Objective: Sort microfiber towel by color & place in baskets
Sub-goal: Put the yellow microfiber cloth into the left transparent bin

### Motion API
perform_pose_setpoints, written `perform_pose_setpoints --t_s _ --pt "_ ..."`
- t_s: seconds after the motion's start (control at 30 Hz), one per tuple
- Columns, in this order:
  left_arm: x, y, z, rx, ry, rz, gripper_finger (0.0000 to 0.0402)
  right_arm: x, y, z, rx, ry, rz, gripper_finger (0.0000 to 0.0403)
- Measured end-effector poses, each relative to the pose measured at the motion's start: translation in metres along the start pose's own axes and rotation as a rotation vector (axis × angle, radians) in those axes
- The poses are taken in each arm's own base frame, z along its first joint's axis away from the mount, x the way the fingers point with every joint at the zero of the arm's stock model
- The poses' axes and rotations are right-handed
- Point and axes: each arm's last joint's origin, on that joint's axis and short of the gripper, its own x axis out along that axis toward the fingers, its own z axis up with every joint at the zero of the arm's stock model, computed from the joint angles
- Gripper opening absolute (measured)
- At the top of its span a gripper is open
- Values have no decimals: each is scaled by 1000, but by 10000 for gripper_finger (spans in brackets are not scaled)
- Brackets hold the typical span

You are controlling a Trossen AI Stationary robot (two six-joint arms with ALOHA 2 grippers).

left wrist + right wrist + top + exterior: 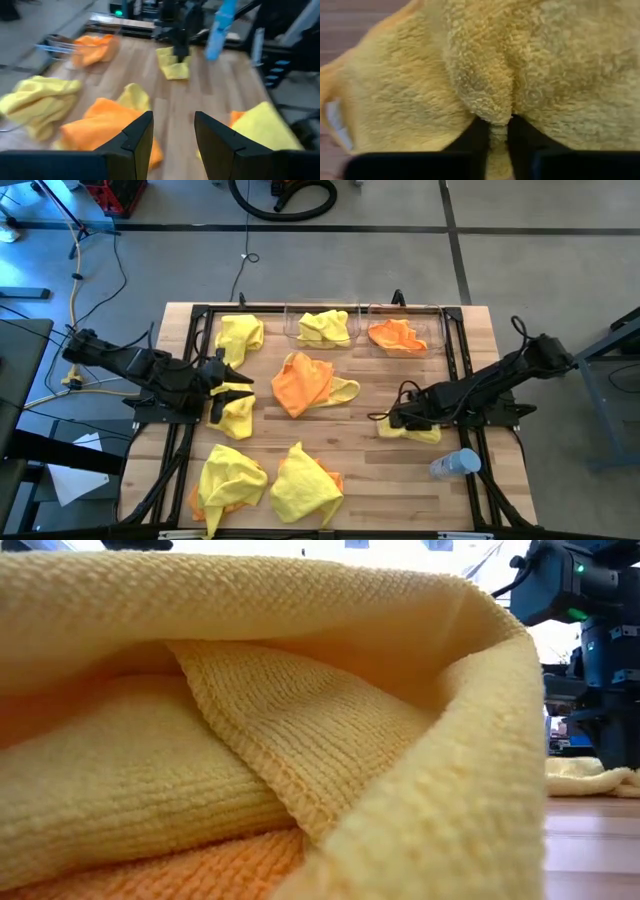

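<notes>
Yellow and orange microfiber towels lie scattered on the wooden table. My right gripper [397, 420] points down at the table's right side, shut on a yellow towel [415, 432] that lies on the wood. My left gripper [228, 376] hovers open at the left, above another yellow towel [236, 414], with nothing between its fingers [135, 142]. Two clear baskets stand at the far edge. The left basket [292, 328] holds a yellow towel [324, 327], the right basket [438, 328] an orange towel [396, 335]. My right gripper pinches a raised fold [492, 112] of the yellow towel between its two fingers [470, 140]. The fingers come from above, pointing down. The cloth bunches into a ridge at the fingertips, and the rest of the towel lies spread on the table.
An orange towel [303, 385] over a yellow one [346, 390] lies mid-table. A yellow towel [240, 335] sits at the far left, two more [230, 480] [305, 488] near the front edge. A blue bottle [455, 464] lies near the right front. A towel heap [250, 740] blocks the low view.
</notes>
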Motion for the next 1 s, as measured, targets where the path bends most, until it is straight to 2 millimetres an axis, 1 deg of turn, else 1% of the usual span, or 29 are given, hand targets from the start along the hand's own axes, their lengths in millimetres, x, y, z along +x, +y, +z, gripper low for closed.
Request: perform_pose_setpoints --t_s 0.03,0.07,0.17,0.23,0.33,0.47,0.57,0.63,0.73,0.83,0.9,1.0 --pt "0 0 0 13 1 1 133 -1 3 0 -11 -11 13 16" --pt "-1 0 0 23 0 -2 133 -3 6 -1 -20 -31 35 14" --pt "-1 0 -1 35 6 -19 133 -11 16 -1 -54 -91 81 17" --pt "-1 0 -2 40 19 -22 133 -22 26 -3 -73 -127 121 7" --pt "-1 0 -3 29 28 -20 133 -41 40 -6 -75 -203 182 7" --pt "-1 0 -3 19 30 -19 133 -78 61 -9 -107 -316 256 4" --pt "-1 0 -3 2 30 -19 133 -112 73 -9 -152 -394 291 3" --pt "-1 0 -3 -10 29 -19 133 -138 84 -6 -182 -455 347 2" --pt "-1 0 -3 -25 27 -18 133 -176 98 5 -238 -556 430 2" --pt "-1 1 -2 -43 20 1 133 -207 113 25 -291 -643 488 2" --pt "-1 1 -2 -53 12 29 133 -222 126 41 -334 -702 497 1" --pt "-1 2 -2 -55 5 37 133 -235 149 69 -402 -747 515 1"
